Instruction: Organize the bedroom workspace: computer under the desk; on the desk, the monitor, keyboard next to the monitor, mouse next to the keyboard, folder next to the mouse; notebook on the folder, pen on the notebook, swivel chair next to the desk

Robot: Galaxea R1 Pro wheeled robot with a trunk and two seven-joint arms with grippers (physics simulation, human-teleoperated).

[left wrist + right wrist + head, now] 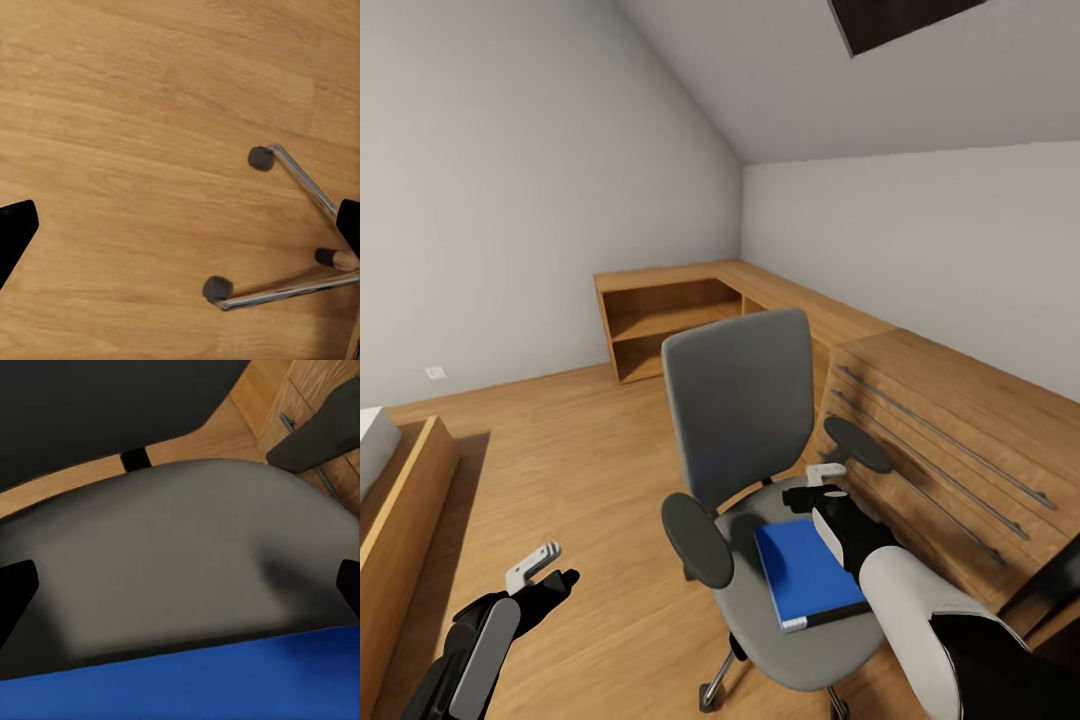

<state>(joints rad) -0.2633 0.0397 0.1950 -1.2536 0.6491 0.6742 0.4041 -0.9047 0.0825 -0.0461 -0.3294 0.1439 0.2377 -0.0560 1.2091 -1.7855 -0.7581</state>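
Lying flat on the seat of the swivel chair point(745, 400), the blue folder point(805, 572) has not yet been moved, so that step is still to do. The right gripper point(822, 492) hovers just above the folder's far edge, near the chair's armrest; its jaws stand spread apart, holding nothing. The left gripper point(545, 568) hangs low over the wooden floor point(590, 470), beside the chair's wheeled base point(289, 225), its jaws likewise released. Wooden drawers point(950, 440) and a low shelf unit point(660, 320) line the wall behind. Judging by this, the folder, notebook and pen stacking and the chair positioning all remain ahead.
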